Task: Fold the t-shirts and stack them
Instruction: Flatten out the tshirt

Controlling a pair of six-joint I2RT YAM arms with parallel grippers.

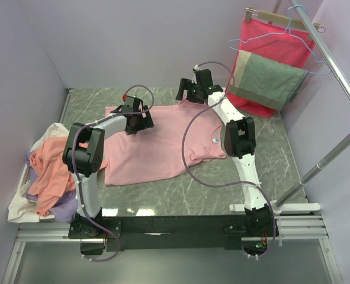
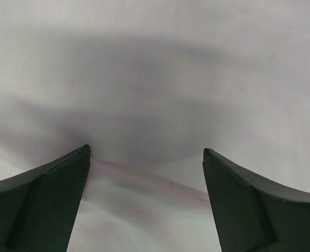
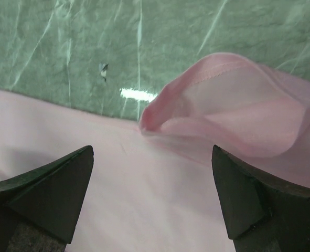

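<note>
The pink t-shirt (image 1: pixel 157 151) is spread on the counter (image 1: pixel 163 198). Left jaws are found released over its body and right jaws over its far edge, nothing grasped.

Robot lab test cell, not a home. 2 arms, left arm (image 1: pixel 83 154) and right arm (image 1: pixel 240 139), are bolted to a black rail (image 1: pixel 175 225) at the near edge of a green marble-look table (image 1: pixel 222 189), with cables looped loose. Plain pale lilac panels (image 1: pixel 133 41) box the table in on 3 sides. A metal clothes rail (image 1: pixel 331 65) at right carries a red cloth (image 1: pixel 269 35) and a grey-green and beige cloth (image 1: pixel 269 77). Laundry props: 1 pink t-shirt (image 1: pixel 157 148) lies flat on the table, and a heap of shirts (image 1: pixel 47 171), salmon, white and lilac, sits at its left edge.
</note>
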